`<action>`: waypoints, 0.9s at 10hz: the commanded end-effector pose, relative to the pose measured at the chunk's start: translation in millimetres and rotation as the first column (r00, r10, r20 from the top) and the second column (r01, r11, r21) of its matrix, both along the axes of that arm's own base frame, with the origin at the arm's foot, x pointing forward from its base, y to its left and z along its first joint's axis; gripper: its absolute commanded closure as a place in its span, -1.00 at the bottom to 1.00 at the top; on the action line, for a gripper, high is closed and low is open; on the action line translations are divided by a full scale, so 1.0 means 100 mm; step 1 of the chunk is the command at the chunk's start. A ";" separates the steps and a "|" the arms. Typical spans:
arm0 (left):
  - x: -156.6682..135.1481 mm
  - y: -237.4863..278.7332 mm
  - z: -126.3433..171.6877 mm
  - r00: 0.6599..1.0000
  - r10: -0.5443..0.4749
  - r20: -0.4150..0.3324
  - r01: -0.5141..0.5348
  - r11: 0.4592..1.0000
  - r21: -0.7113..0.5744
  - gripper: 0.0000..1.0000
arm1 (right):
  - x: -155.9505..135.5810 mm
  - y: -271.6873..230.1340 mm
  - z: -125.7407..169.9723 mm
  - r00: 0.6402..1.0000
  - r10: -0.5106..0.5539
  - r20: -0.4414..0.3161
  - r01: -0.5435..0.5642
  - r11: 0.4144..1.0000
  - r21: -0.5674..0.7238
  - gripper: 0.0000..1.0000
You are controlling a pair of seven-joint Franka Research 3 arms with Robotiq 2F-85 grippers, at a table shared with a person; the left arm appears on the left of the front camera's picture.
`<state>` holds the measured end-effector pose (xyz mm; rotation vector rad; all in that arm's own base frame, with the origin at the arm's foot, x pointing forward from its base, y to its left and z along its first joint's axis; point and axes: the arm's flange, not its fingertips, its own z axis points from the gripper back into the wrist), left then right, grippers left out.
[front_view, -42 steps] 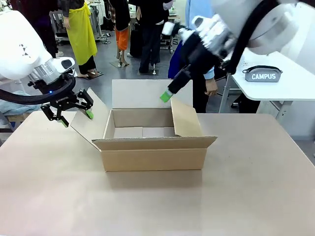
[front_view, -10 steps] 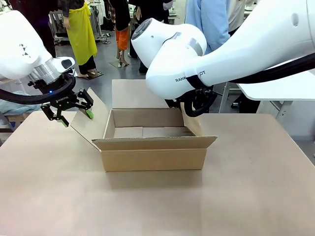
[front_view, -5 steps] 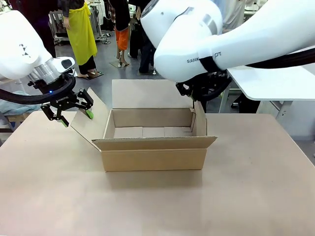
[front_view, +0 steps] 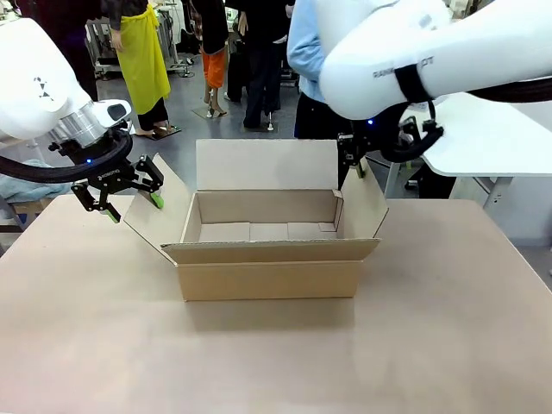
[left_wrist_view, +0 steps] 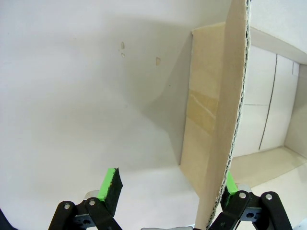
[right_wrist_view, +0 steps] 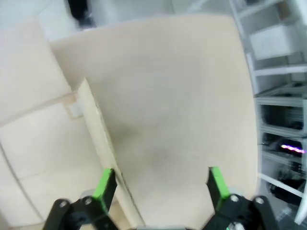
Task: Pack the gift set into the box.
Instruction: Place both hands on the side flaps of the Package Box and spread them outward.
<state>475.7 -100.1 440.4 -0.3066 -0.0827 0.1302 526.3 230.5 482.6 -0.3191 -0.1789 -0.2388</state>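
The box (front_view: 269, 267) stands open in the middle of the table, its inside bare. My left gripper (front_view: 128, 198) is open and straddles the out-leaning left flap (front_view: 157, 211). In the left wrist view that flap's edge (left_wrist_view: 230, 124) runs between the fingers, close to the right pad (left_wrist_view: 230, 183). My right gripper (right_wrist_view: 160, 184) is open at the top of the right flap (front_view: 364, 207), which leans outward. Its flap edge (right_wrist_view: 98, 132) lies just inside the left pad (right_wrist_view: 104, 183). From the front, the right gripper (front_view: 354, 158) is mostly visible below its arm. The gift set is hidden.
A person in a light blue top (front_view: 306, 52) stands behind the box. A white side table (front_view: 492, 151) sits at the far right, partly covered by the right arm. Bare tabletop (front_view: 276, 362) lies in front of the box.
The right arm has swung from over the box's back right corner to the right. The right flap went from leaning inward to leaning outward. The left arm has stayed put.
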 end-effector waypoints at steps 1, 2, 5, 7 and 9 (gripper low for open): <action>-0.02 0.01 0.03 1.000 0.009 -0.002 -0.009 1.000 0.011 -1.00 | -0.15 -0.32 -0.28 0.993 0.054 -0.103 -0.041 0.991 0.130 -1.00; -0.02 0.01 0.03 1.000 0.009 -0.002 -0.009 1.000 0.011 -1.00 | -0.18 -0.39 -0.37 0.993 0.025 -0.112 -0.010 0.991 0.133 -1.00; -0.02 0.01 0.03 1.000 0.009 -0.002 -0.009 1.000 0.011 -1.00 | -0.18 -0.58 -0.59 0.990 -0.009 -0.139 0.028 0.990 0.136 -1.00; -0.02 0.01 0.03 1.000 0.009 -0.002 -0.009 1.000 0.011 -1.00 | -0.15 -0.66 -0.80 0.985 0.029 -0.168 0.005 0.980 0.197 -1.00; -0.02 0.01 0.03 1.000 0.009 -0.002 -0.009 1.000 0.011 -1.00 | -0.15 -0.54 -0.65 0.988 -0.016 -0.153 0.033 0.993 0.111 -1.00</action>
